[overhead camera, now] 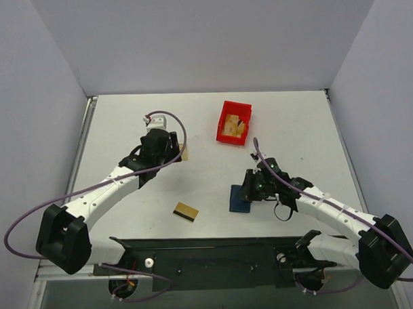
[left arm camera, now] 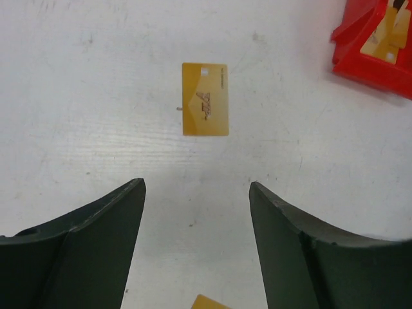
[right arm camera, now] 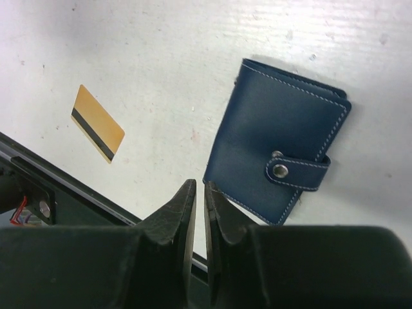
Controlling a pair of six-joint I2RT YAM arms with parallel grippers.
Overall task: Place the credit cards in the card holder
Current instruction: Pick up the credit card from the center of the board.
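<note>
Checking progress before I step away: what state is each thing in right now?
card holder: closed, strap unsnapped, flat on the table.
striped card: loose on the table, stripe side up, not in the holder.
printed card: loose on the table, print side up, not in the holder.
red bin: upright, tan items inside.
left fingers: open, empty.
right fingers: shut, empty.
</note>
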